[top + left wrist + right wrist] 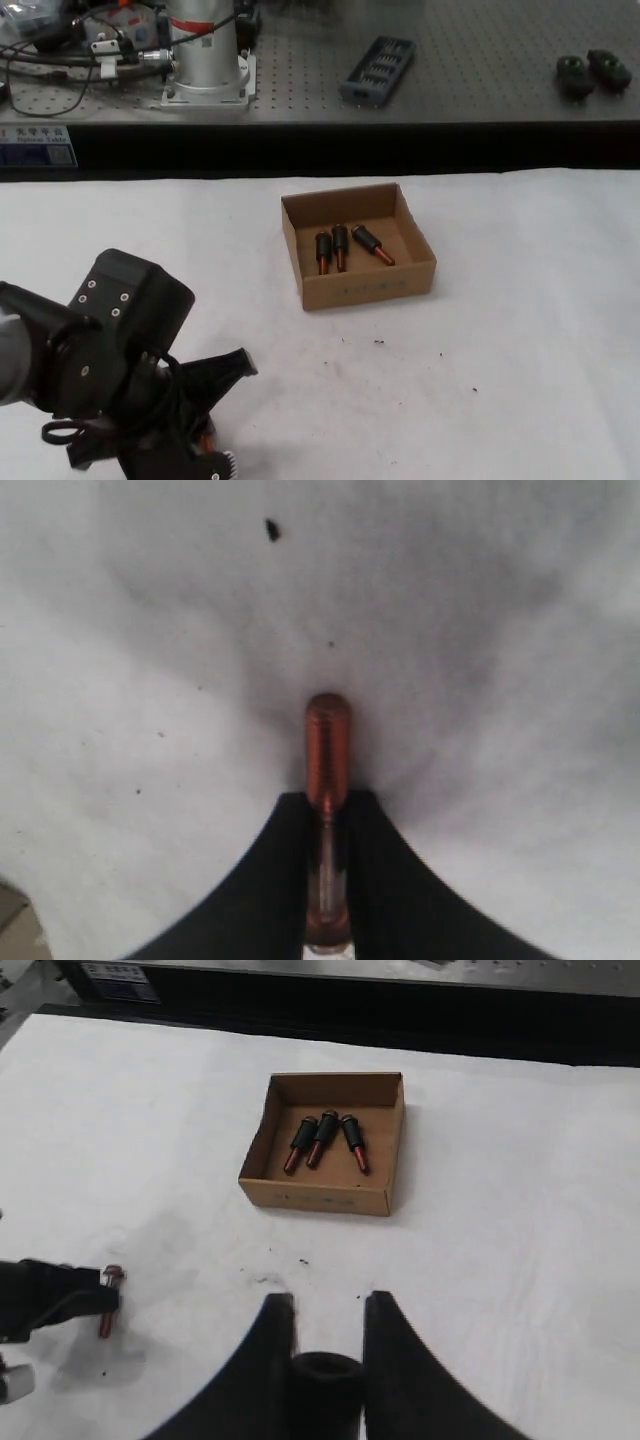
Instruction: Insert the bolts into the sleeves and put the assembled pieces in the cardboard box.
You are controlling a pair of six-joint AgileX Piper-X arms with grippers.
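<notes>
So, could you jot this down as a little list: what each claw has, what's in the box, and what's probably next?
left claw: shut on a copper-coloured bolt, close to the white sheet
right claw: shut on a black sleeve
cardboard box: open, standing on the white sheet
in the box: three assembled pieces, lying side by side
likely next: bolt goes into sleeve, then into the box (my guess)

Room to pass over the white bench [520, 380] right of and below the cardboard box [365, 286] (open-topped, walls up); the left arm [110, 345] fills the lower left.
</notes>
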